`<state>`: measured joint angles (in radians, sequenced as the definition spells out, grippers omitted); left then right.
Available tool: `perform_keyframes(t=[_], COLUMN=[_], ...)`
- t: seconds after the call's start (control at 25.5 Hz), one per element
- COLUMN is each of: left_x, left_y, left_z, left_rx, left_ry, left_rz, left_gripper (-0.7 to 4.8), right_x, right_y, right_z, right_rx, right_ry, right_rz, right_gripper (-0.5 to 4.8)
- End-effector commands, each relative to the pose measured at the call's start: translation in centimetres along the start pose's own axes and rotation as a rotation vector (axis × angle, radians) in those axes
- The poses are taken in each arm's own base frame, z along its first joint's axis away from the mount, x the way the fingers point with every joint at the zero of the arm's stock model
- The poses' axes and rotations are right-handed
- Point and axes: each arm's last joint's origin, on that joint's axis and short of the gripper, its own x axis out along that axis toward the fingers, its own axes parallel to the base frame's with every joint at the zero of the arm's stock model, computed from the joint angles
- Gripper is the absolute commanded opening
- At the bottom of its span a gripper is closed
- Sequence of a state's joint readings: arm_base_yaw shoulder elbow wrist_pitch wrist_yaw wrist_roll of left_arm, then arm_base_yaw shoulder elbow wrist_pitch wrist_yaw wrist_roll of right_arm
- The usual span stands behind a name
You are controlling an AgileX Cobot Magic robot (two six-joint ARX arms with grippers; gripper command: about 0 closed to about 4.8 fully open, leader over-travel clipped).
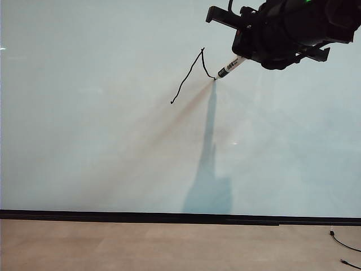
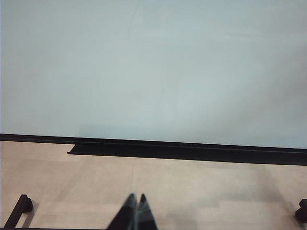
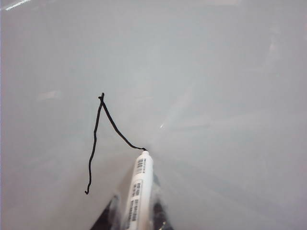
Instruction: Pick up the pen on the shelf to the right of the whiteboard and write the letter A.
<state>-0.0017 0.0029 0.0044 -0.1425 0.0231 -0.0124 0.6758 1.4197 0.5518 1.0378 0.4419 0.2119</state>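
Right end effector [image 1: 243,53]: clenched on pen [image 1: 230,68], tilted so its tip meets the whiteboard [image 1: 84,141].
Letter A [image 1: 192,73]: unfinished, second stroke partway.
Left end effector [image 2: 135,213]: pinched closed, empty, idle below whiteboard.

right gripper [image 3: 136,218] fingers blurred, cropped, pen [image 3: 138,191] rear hidden

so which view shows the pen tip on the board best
The right wrist view: the pen fills the foreground, tip at the stroke's end. The exterior view shows it smaller, under the right gripper. The left wrist view misses it.
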Motion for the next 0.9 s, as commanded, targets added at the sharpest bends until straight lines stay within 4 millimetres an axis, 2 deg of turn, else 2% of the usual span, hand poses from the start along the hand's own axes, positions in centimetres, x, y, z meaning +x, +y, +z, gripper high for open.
perform_keyframes(t=[0.04, 0.9], left_x=[-0.02, -0.02], left_y=[-0.01, -0.01], left_z=[0.15, 0.15], left_rx=[0.005, 0.004], left_ry=[-0.01, -0.01], left_rz=[-0.004, -0.003], left_gripper=[-0.04, -0.04], right_x=[-0.02, -0.01], right_y=[0.08, -0.37], right_z=[0.33, -0.45], right_rx=[0.007, -0.032], right_ry=[-0.019, 0.05], right_rz=[0.009, -0.05], right_gripper=[-0.05, -0.05])
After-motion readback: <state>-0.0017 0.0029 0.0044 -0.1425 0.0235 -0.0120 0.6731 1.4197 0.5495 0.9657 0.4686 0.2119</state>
